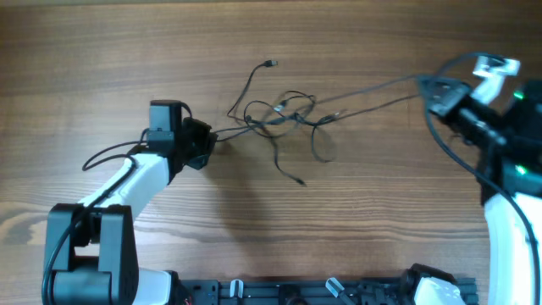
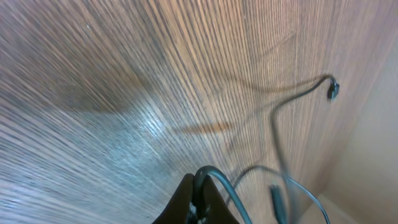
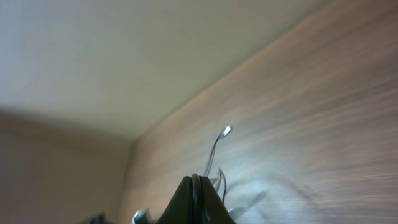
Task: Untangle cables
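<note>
Two arms work from either side of the wooden table (image 1: 102,51), with the cables (image 1: 296,119) lying between them, mid-table toward the far edge. The left gripper (image 1: 207,140) has its jaws pressed together on a strand leaving the bundle's left side. Its wrist view shows the dark cord emerging from between the closed fingers (image 2: 186,202). The right gripper (image 1: 428,87) is likewise clamped, its fingers meeting in its wrist view, and two strands run taut to it from the bundle. Between the grippers the knot (image 1: 279,110) is a cluster of overlapping loops. I judge the job early: strands are stretched out, but nothing is separated. Two loose ends stick out, a far plug (image 1: 269,63) and a near tip (image 1: 301,180), and they will likely need threading back through the loops.
</note>
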Available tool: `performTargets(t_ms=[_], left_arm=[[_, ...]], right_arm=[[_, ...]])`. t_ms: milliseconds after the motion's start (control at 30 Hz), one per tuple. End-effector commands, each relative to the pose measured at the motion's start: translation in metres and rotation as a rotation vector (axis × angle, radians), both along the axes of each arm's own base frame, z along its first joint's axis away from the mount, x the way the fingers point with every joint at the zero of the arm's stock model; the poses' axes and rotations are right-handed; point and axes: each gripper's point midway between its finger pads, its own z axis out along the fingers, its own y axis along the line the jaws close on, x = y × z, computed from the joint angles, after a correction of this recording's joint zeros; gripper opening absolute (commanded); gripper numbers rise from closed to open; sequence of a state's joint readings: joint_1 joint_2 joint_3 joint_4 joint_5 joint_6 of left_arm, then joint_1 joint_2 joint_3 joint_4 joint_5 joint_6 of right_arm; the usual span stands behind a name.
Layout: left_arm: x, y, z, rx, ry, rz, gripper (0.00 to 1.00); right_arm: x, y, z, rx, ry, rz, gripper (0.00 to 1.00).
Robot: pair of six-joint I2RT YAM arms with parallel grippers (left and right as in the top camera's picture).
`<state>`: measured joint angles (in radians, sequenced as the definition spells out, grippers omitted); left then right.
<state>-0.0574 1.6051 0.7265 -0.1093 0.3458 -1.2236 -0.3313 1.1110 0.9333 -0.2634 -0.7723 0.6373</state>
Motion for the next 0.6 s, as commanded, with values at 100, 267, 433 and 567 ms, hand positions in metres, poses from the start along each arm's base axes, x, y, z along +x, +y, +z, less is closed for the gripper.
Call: performTargets(t_ms=[100,267,433,567], left_arm=[[-0.003,0.093,0.021,0.135,-0.094,0.047,0.04],[-0.020,0.164,0.056,0.228,-0.169,0.180,0.04],[-0.036,0.186,0.053,0.239,-0.129,0.233,0.04],[-0.040,0.183,0.050,0.231,-0.106,0.227,0.04]], right_arm=[[-0.034,-0.135,-0.001,-0.089,0.040,-0.483,0.04],[-0.050,-0.168,-0.025,-0.128,0.168,-0.678,0.05],[-0.071,-0.181,-0.050,-0.121,0.308,-0.807,0.04],[-0.083,-0.188,-0.062,-0.103,0.380,-0.893,0.06]])
